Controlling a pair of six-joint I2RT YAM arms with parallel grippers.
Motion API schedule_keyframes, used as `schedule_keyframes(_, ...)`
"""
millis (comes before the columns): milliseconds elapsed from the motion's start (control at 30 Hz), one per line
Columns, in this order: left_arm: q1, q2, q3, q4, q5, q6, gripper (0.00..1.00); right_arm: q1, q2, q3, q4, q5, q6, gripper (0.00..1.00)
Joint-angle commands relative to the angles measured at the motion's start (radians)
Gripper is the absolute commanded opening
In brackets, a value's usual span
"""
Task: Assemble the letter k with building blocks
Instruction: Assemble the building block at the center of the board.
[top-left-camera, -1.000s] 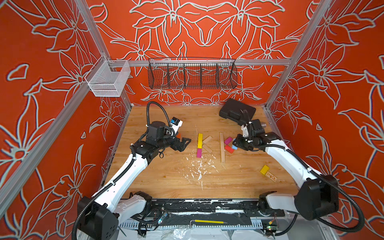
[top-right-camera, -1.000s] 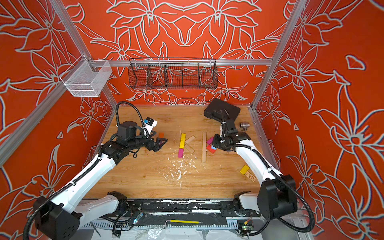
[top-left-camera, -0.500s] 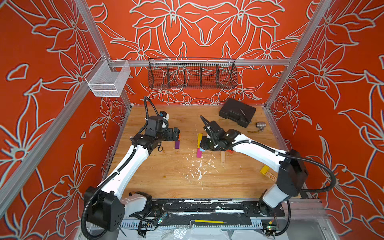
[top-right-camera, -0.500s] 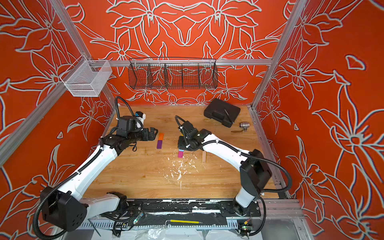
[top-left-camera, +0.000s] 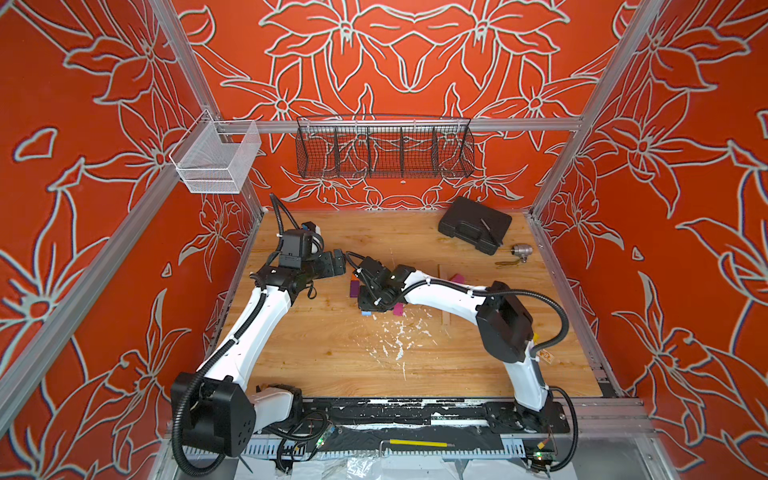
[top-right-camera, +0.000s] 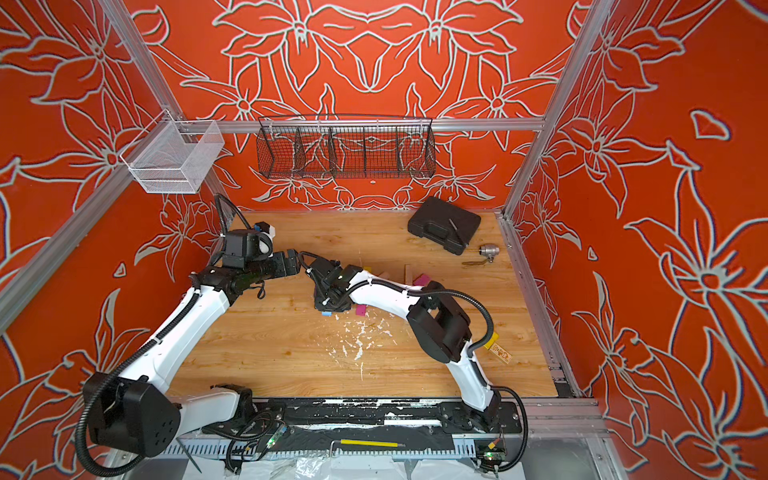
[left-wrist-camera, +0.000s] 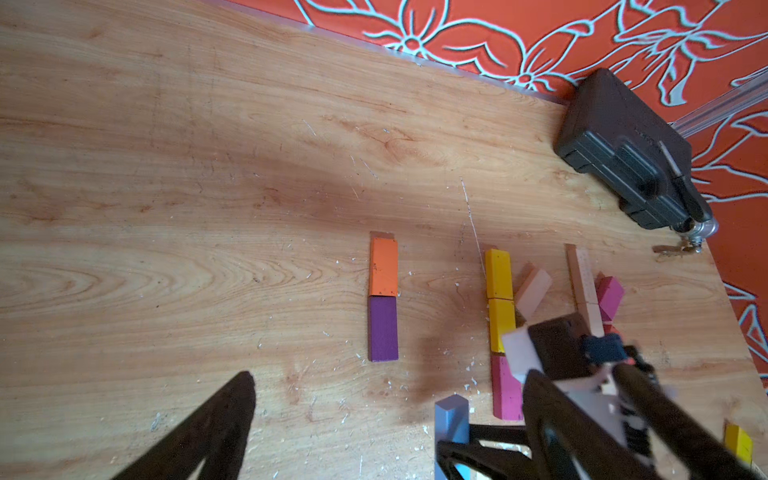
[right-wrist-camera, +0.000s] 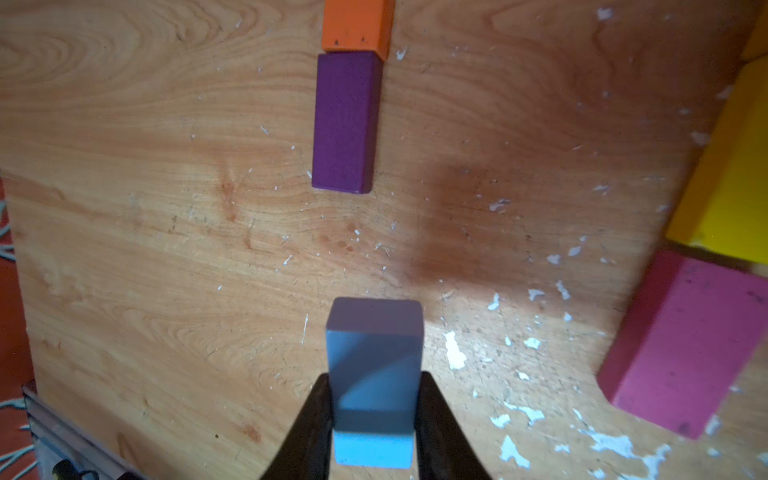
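On the wooden surface (right-wrist-camera: 124, 249), the right hand (right-wrist-camera: 374, 386) is gripping the light blue block (right-wrist-camera: 374, 353) just short of the purple block (right-wrist-camera: 345, 120). It is probably lining it up to lengthen the stem begun with the orange block (right-wrist-camera: 355, 20). The left hand (top-left-camera: 336, 262) is hanging wide open nearby.

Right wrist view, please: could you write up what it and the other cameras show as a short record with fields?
right claw: shut on the light blue block
left claw: open, empty
purple block: flat on the table, end to end with the orange block
light blue block: apart from the purple block, not yet set down
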Motion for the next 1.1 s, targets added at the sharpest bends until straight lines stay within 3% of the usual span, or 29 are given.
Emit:
schedule_keyframes(0,0.011,-0.022,-0.009,0.024,0.013,-0.004,0.97,0.002,0.048,0.049,-0.018,0.015,0.051,0.18)
schedule_keyframes(167,0.016,-0.009,-0.004,0.014,0.017,-0.013,0.97,0.003,0.097,0.066,-0.008,0.001,0.065,0.20)
schedule_keyframes(367,0.022,0.005,0.002,0.003,0.009,-0.010,0.97,0.002,0.121,0.070,-0.008,-0.012,0.081,0.29)
schedule_keyframes(733,0.023,0.030,0.006,-0.009,-0.011,-0.003,1.00,0.001,0.032,0.077,-0.071,-0.012,0.027,0.43)
schedule_keyframes(867,0.023,0.040,0.013,-0.031,-0.038,-0.025,0.96,0.001,-0.090,0.006,-0.080,0.038,0.008,0.44)
schedule_keyframes(1067,0.022,0.033,0.027,-0.108,-0.032,-0.147,0.86,0.001,-0.391,-0.178,-0.087,0.162,-0.065,0.52)
